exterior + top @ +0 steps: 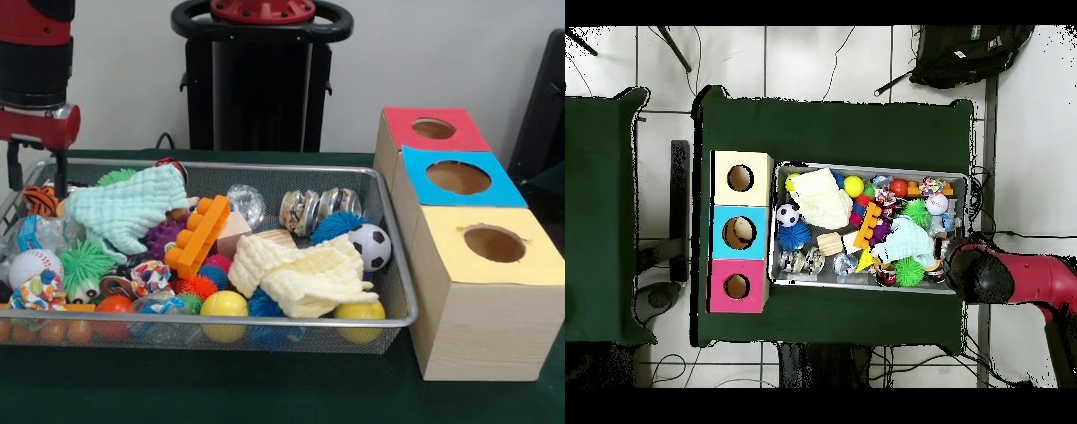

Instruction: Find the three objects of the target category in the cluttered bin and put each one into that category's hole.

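Observation:
The wire-mesh bin is full of toys and also shows in the overhead view. My gripper hangs over the bin's far left corner, open, with its fingers either side of an orange-and-black striped ball. In the overhead view the red arm covers the gripper. I see no pale-yellow figure with orange parts; they are hidden in the clutter. Three wooden boxes with holes stand beside the bin: red top, blue top and yellow top.
On top of the clutter lie a pale-yellow cloth, a mint cloth, an orange toy brick, a soccer ball, two smooth yellow balls, a baseball and spiky balls. A black bag lies on the floor.

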